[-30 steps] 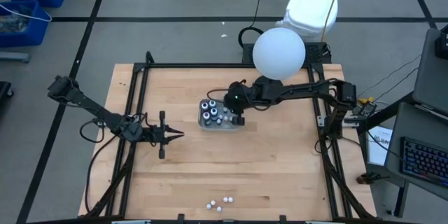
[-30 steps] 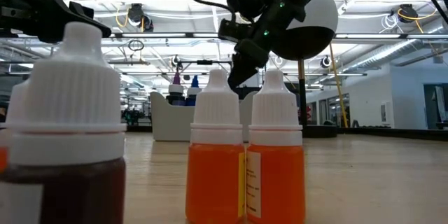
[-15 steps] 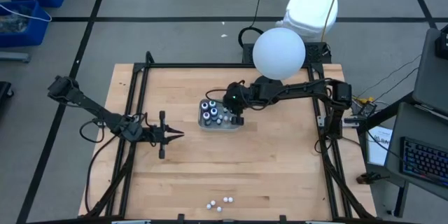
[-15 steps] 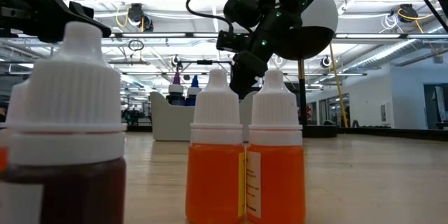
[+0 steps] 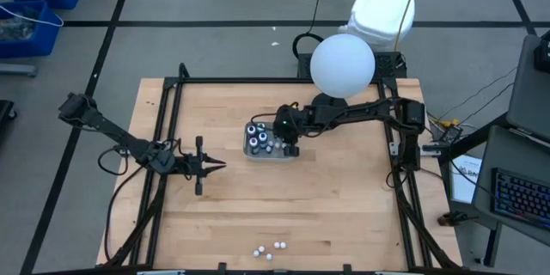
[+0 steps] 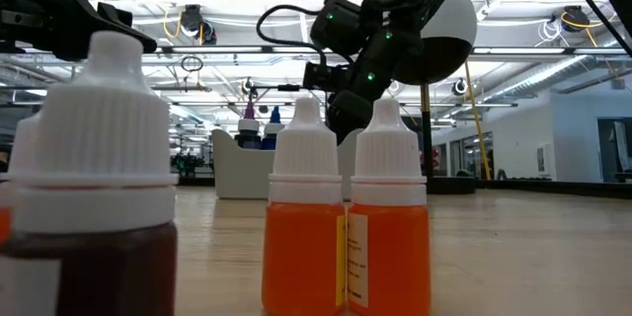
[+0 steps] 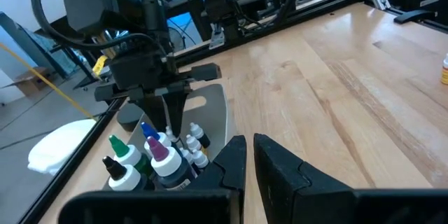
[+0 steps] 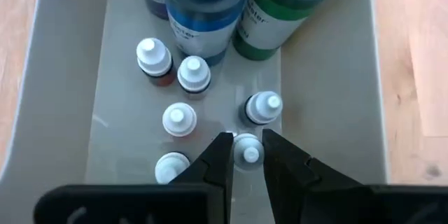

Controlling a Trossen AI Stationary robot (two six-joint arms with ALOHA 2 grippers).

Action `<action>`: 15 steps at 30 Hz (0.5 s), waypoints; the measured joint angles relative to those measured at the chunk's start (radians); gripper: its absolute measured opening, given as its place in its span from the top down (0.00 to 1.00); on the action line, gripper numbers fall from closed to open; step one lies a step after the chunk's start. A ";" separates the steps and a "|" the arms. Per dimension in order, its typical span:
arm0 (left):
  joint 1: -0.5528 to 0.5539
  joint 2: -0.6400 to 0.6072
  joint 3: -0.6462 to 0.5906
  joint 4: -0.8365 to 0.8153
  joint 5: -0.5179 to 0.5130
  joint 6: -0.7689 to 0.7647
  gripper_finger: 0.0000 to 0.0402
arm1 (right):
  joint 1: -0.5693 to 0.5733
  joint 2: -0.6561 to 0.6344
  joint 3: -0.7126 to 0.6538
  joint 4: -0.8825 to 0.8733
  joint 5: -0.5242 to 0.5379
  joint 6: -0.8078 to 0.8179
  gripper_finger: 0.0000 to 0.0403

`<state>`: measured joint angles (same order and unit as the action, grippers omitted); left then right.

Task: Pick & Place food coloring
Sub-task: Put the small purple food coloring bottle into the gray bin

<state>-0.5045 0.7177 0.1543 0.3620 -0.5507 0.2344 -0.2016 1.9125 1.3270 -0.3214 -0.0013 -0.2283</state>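
The grey tray [image 5: 280, 156] stands mid-table and holds food coloring: several tiny white-capped bottles [image 8: 180, 119] and larger blue [image 8: 206, 0] and green [image 8: 280, 7] bottles, all upright on its floor. My right gripper [image 8: 246, 143] hangs over the tray's right end [image 5: 290, 144], slightly open above one tiny white-capped bottle [image 8: 248, 155]. Five more tiny bottles [image 5: 269, 249] stand by the table's near edge, close before the low camera [image 6: 301, 217]. My left gripper [image 5: 216, 166] waits shut above the table, left of the tray. My right gripper has its two fingertips just above the tiny bottle's white cap [image 8: 248, 152]. The fingers slant down from the table's right. The bottle stays upright; whether its base rests on the tray floor I cannot tell.
A large white globe on a black stand [image 5: 342, 64] rises at the table's far right edge, over my right arm. Black rails [image 5: 163, 137] frame the wooden tabletop. Bare wood lies between the tray and the five bottles near the front.
My right gripper has sunk toward the tray floor, its fingers unchanged above the tiny bottle. The other bottles have kept their places.
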 joint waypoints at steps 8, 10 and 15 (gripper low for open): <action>0.000 0.000 0.000 -0.001 0.000 -0.001 0.91 | 0.000 0.018 0.001 -0.020 -0.004 0.001 0.88; 0.000 0.000 0.000 0.000 0.000 -0.001 0.91 | 0.000 0.018 0.000 -0.020 -0.004 0.003 0.88; 0.000 0.000 0.000 0.000 0.000 -0.002 0.91 | 0.001 0.036 0.002 0.002 -0.018 0.002 0.87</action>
<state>-0.5045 0.7177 0.1543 0.3622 -0.5510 0.2329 -0.2008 1.9484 1.3294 -0.3192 -0.0190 -0.2262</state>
